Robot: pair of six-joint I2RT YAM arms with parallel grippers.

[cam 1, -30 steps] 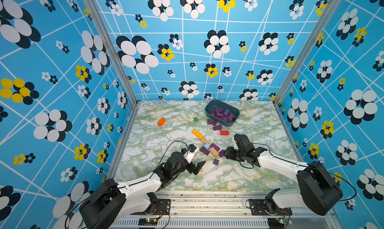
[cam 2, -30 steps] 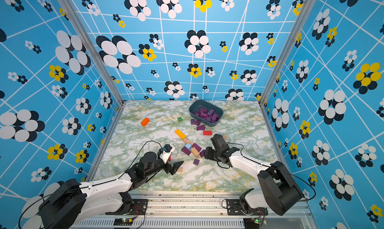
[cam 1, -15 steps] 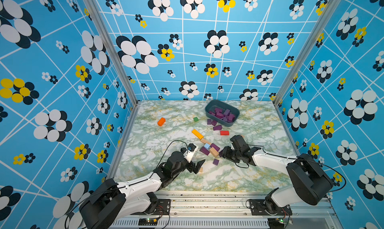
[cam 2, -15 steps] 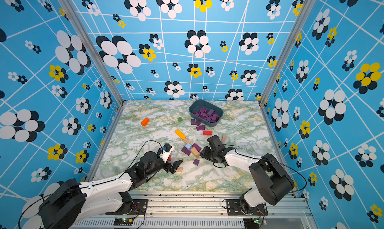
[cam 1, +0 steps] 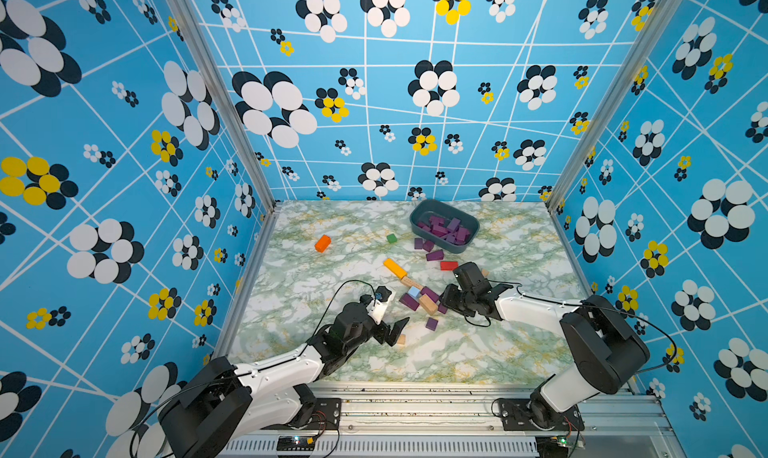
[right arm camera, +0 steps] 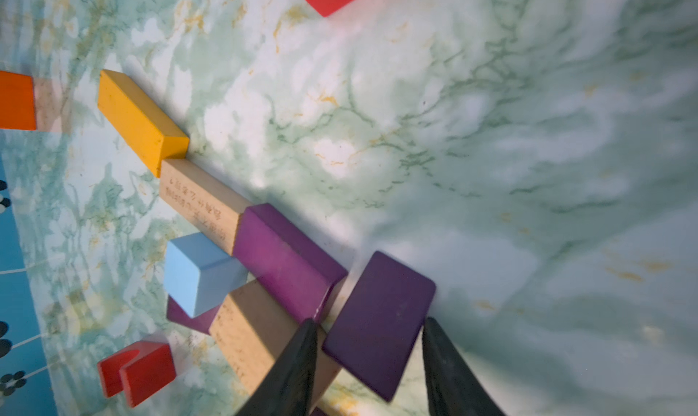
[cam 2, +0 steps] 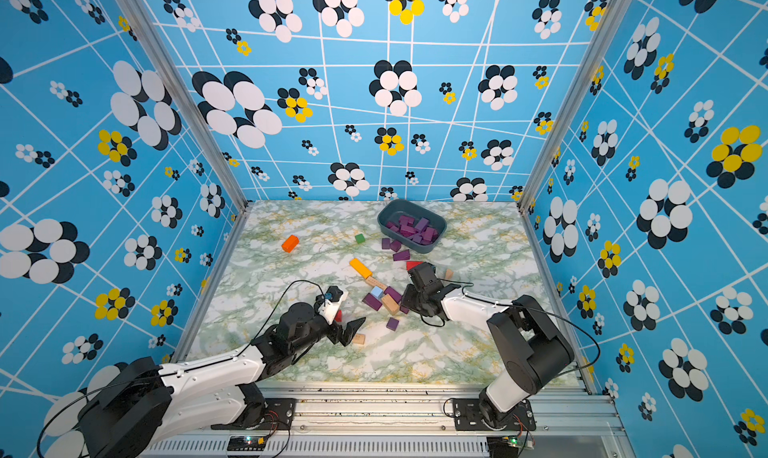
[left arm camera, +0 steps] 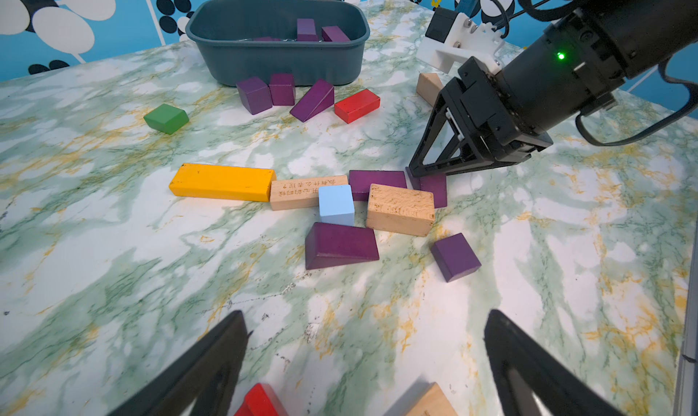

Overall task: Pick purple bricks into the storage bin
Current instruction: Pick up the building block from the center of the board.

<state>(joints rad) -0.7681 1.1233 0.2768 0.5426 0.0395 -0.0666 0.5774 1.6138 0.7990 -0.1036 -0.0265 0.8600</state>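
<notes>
Counter: marbled green-white counter [cam 1: 498,352], walled in blue flower print.
Storage bin: storage bin [cam 1: 459,248] stands at the far side with many purple bricks [cam 1: 442,229] inside; three more lie just beside its near wall.
Right gripper: right gripper [right arm camera: 370,320] straddles a flat purple brick [left arm camera: 430,189] lying against a tan block [left arm camera: 400,210], jaws narrowed for a pinch; firm contact cannot be told.
Left gripper: left gripper [left arm camera: 364,327] is spread wide, empty, parked clear.
Change: right gripper has advanced into the cluster and narrowed; left arm is unmoved.

table [cam 1: 478,352]: green marble | on it: storage bin [cam 1: 440,207], coloured blocks [cam 1: 395,267] (purple bricks [cam 1: 434,255] too)
</notes>
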